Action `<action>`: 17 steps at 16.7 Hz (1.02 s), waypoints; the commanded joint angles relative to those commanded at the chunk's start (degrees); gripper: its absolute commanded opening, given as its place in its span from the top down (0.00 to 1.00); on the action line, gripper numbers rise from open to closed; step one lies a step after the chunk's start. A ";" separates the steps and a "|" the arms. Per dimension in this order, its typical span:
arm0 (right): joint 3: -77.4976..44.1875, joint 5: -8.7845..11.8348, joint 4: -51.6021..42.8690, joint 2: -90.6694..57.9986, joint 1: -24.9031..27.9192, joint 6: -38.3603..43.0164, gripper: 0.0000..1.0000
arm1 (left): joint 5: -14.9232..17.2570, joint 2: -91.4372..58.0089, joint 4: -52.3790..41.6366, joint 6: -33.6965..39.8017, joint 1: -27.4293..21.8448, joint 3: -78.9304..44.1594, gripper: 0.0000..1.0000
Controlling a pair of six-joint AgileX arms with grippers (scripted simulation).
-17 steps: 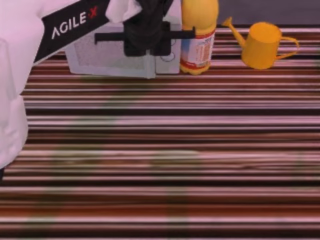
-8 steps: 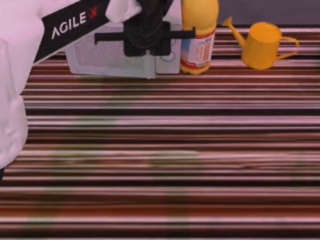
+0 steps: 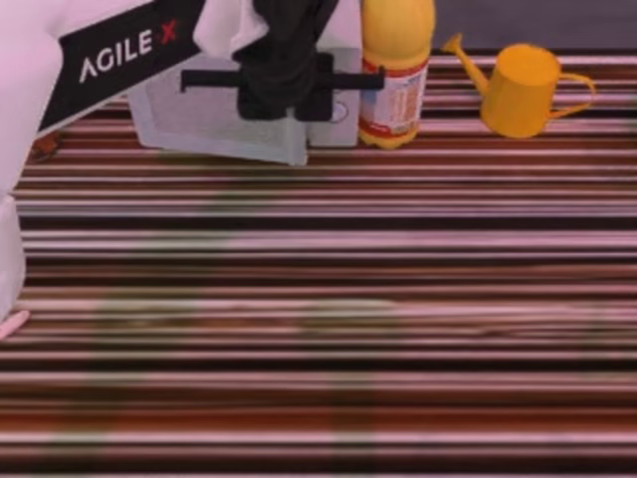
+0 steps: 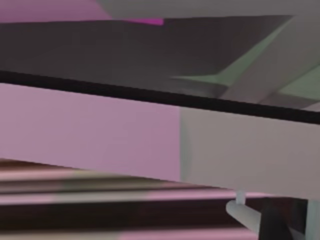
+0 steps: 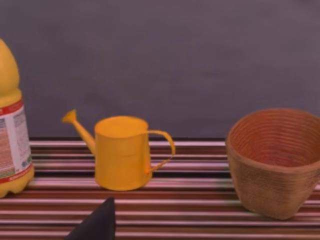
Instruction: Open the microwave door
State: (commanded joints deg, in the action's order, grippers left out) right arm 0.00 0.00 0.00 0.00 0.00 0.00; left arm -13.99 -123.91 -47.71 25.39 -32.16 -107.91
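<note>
The microwave (image 3: 239,124) looks like smooth matt plastic, its microwave door (image 3: 224,134) window speckled mesh. The orange bottle (image 3: 396,70) is glossy with a paper label. The basket (image 5: 275,162) looks roughly woven.

Pale grey microwave (image 3: 338,119) at table's far left; mesh-windowed microwave door (image 3: 214,134) slightly ajar.

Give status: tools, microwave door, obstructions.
Left tool at the microwave door, finger state unclear. Door slightly ajar, free edge swung out from the microwave. Right tool out of top view. Orange bottle stands beside the knob side, clear of the swing.
</note>
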 joint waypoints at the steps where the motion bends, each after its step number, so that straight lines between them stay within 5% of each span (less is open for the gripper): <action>1: 0.00 0.00 0.00 0.00 0.00 0.00 0.00 | 0.26 0.79 0.68 -0.67 0.09 0.98 1.00; 17: 0.00 0.00 0.00 0.00 0.00 0.00 0.00 | 0.45 1.51 1.30 -1.09 0.16 1.59 1.00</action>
State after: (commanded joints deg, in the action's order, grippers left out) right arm 0.00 0.00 0.00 0.00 0.00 0.00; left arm -13.54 -122.41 -46.42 24.30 -32.00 -106.32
